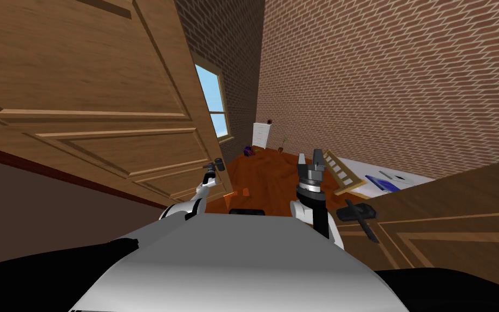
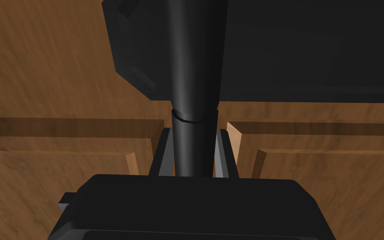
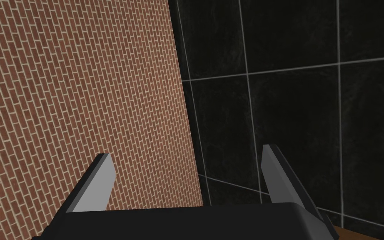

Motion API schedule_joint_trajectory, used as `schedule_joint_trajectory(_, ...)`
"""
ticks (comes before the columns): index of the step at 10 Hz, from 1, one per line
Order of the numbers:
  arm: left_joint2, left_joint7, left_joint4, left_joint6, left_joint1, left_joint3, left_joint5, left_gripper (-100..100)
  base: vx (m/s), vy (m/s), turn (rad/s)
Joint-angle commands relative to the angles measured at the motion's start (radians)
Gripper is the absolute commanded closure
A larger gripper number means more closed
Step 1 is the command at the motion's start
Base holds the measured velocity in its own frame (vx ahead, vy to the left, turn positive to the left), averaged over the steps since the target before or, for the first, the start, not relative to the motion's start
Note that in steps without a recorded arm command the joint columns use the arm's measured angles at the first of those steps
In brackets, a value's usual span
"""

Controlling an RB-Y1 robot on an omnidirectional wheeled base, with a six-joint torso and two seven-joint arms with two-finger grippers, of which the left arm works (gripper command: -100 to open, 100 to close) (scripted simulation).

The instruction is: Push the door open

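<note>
You're clamping your left gripper point(image 2: 194, 143) on the dark lever handle point(image 2: 194, 75) at the wooden door's point(image 1: 80, 81) free edge. The lever is running lengthwise between the fingers, with the panel facing you straight ahead. Your right gripper point(image 1: 310, 160) is hanging open, well apart.

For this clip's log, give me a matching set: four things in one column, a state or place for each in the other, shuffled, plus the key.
1 left gripper
2 right gripper
3 wooden door
4 white cabinet

A at the far end
B open, holding nothing
C shut on the dark handle
D swung partly open

Pairs: 1-C, 2-B, 3-D, 4-A
</note>
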Motion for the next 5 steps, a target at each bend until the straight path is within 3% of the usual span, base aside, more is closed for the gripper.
schedule_joint_trajectory(1, 0.012, -0.005, 0.002, -0.007, 0.005, 0.018, 0.006, 100, 0.180, -0.084, 0.073)
schedule_joint_trajectory(5, 0.026, -0.017, 0.006, -0.010, 0.010, 0.050, 0.017, 100, 0.155, -0.052, 0.052)
